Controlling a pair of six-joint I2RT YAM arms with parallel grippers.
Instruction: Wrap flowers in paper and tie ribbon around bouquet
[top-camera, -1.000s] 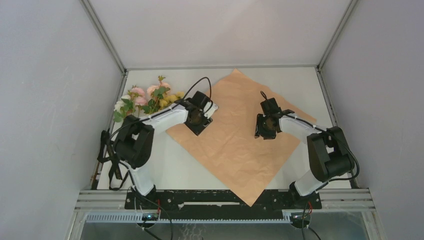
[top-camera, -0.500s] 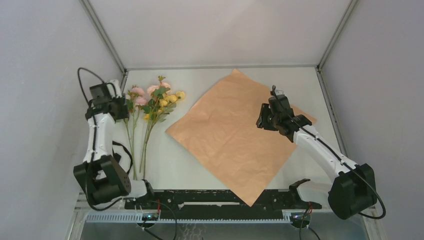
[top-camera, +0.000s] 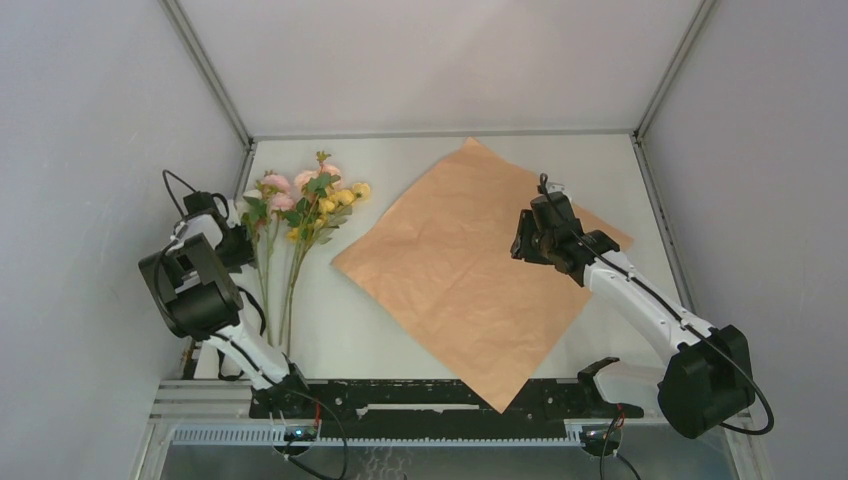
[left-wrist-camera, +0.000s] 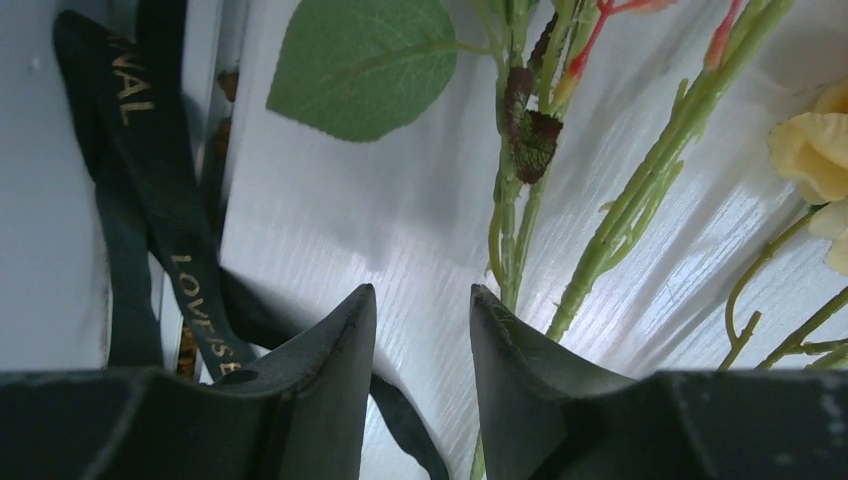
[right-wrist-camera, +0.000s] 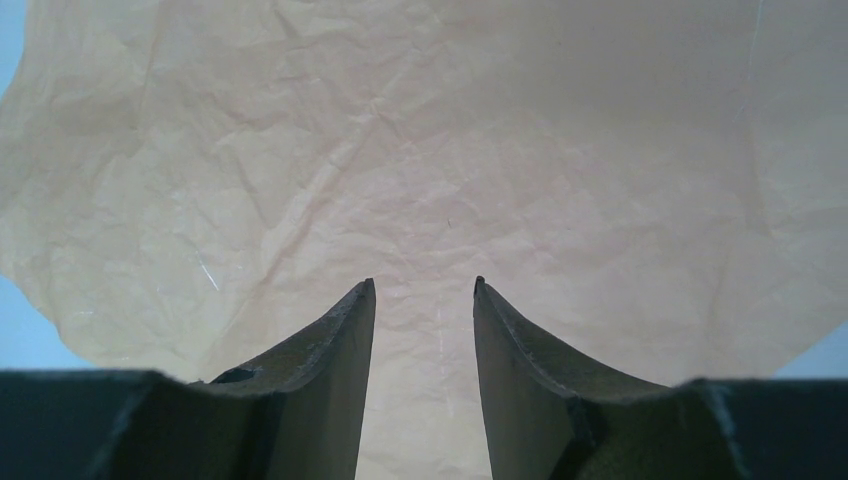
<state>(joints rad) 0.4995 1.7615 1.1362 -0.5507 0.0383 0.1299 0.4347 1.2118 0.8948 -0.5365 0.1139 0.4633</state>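
Top view: flowers (top-camera: 300, 205) lie on the left of the table (top-camera: 340, 330), well apart from the paper (top-camera: 470, 260); blooms point to the far side, cut ends toward the arms, long axis near-to-far with the heads leaning a bit right; stems loose, not bunched; paper lies flat mid-table, peach side up, set as a diamond, long diagonal far-to-near, near corner over the table edge; left hand (top-camera: 238, 243) sits low just beside the stems on their left; right hand (top-camera: 530, 240) hangs over the paper's right part.

Left wrist: left hand (left-wrist-camera: 420, 300) has fingers apart, nothing between, bare table in the gap; one green stem just beside the right finger, a big leaf beyond; ribbon (left-wrist-camera: 150, 180), black with gold letters, lies along the table's left edge, running under the left finger.

Right wrist: right hand (right-wrist-camera: 422, 290) has fingers apart, empty, above crinkled paper.

Judgement: flowers light, stems thin and springy, blooms crush easily, so pinch the stems together low down, never the heads; paper thin, floppy, hard to pinch flat, so take a corner or edge; ribbon limp, likely slippery.
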